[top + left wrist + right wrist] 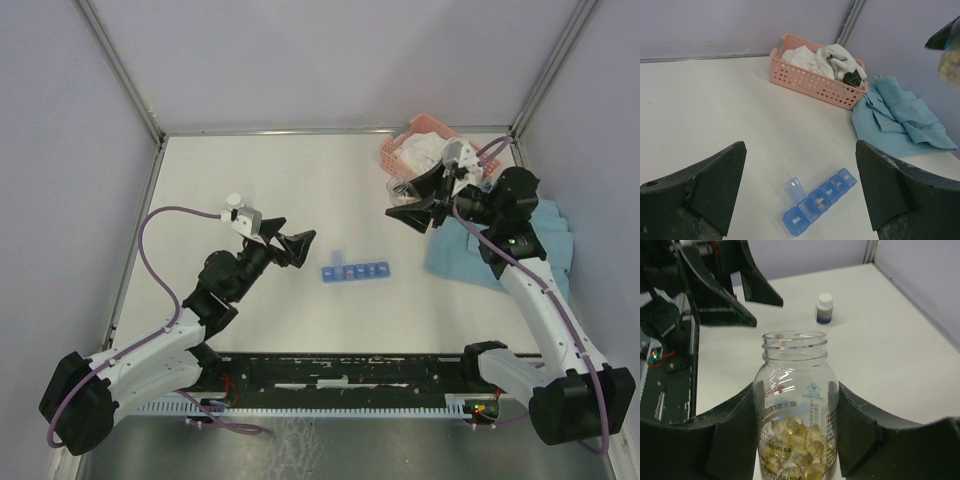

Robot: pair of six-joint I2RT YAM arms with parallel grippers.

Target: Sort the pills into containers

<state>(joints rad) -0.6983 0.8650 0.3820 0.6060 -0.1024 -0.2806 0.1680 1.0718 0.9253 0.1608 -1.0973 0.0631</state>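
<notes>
The blue pill-organiser strip [355, 271] lies mid-table; in the left wrist view [822, 200] its second lid [794, 186] stands open and small orange pills [820, 202] lie in the third compartment. My left gripper [293, 247] is open and empty, just left of the strip and above it [801, 150]. My right gripper [410, 208] is shut on a clear uncapped bottle [795, 390] holding several yellow pills [795, 447], raised above the table to the right of the strip.
A pink slatted basket [425, 148] with white cloth in it stands at the back right. A blue cloth [500, 250] lies under the right arm. A small white bottle [235, 203] stands left of the left gripper, also in the right wrist view [824, 308].
</notes>
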